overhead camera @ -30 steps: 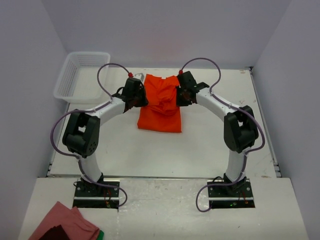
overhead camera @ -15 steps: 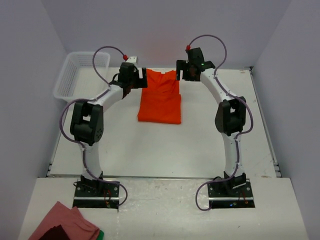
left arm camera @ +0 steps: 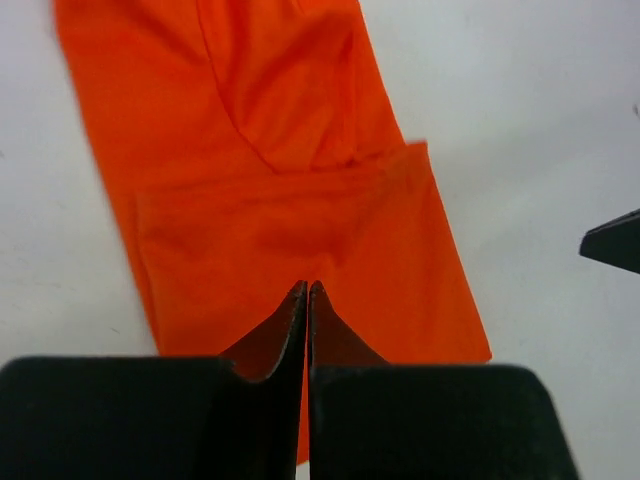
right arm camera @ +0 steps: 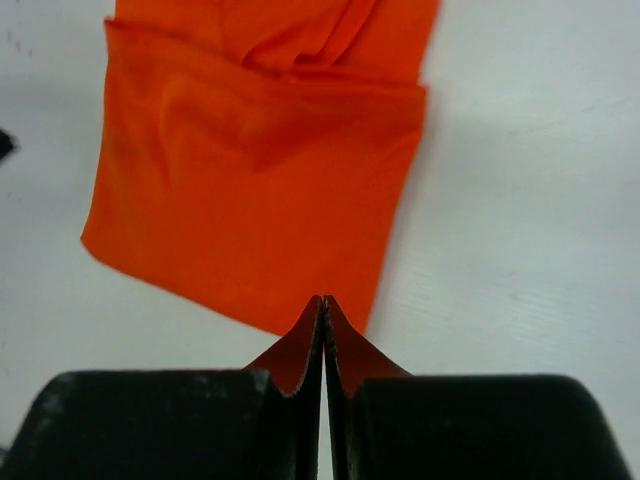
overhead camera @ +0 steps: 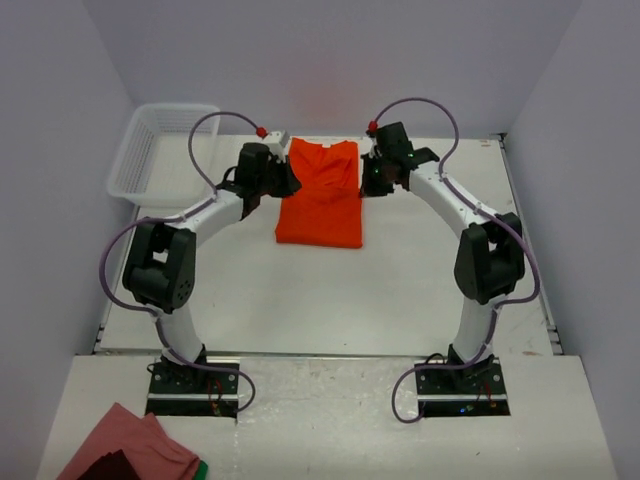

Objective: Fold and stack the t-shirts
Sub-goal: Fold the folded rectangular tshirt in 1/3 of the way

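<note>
- The plain orange-red short-sleeved t-shirt [overhead camera: 320, 196] lies flat on the white table [overhead camera: 300, 290], toward 12 o'clock from the table's middle, its far end near the table's far edge.
- It is folded into a long narrow shape. A doubled layer covers the half nearer the arms and ends in a straight edge across the cloth.
- The left gripper [overhead camera: 287, 182] sits at the shirt's 9 o'clock edge, with the jaws pressed fully together. In the left wrist view the fingertips [left arm camera: 300, 300] point over the doubled layer, and no cloth shows between them.
- The right gripper [overhead camera: 366, 182] sits at the shirt's 3 o'clock edge, jaws likewise closed with nothing pinched. In its wrist view the tips hang over the corner of the folded part.
- Whether either gripper touches the fabric cannot be told.
- A white plastic mesh basket [overhead camera: 150, 150] stands at 10 o'clock on the table, well apart from the shirt.
- A pinkish-red cloth [overhead camera: 130, 450] lies at 7 o'clock, beside the left arm's base.
</note>
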Controlling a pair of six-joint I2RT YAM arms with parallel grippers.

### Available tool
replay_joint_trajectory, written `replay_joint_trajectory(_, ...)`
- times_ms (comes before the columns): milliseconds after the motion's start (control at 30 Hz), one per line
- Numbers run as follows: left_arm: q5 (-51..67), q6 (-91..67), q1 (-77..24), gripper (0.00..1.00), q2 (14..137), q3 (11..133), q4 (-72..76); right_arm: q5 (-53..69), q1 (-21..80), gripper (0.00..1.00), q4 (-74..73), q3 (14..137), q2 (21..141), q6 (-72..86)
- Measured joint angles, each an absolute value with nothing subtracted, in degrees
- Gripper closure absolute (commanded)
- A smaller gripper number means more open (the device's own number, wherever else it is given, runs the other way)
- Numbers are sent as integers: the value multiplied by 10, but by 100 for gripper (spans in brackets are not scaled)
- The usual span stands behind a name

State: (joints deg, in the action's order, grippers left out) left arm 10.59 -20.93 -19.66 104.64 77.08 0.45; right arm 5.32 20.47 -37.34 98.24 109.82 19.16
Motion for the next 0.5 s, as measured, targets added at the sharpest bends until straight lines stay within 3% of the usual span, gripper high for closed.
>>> replay_joint_trajectory(167,191,-247,-203,100,1062,682,26,128,238,100,-360,916,1119,220)
replay_joint_trajectory(500,223,-253,-199,100,1091,698,60,165,255,100,-354,927,1213,237)
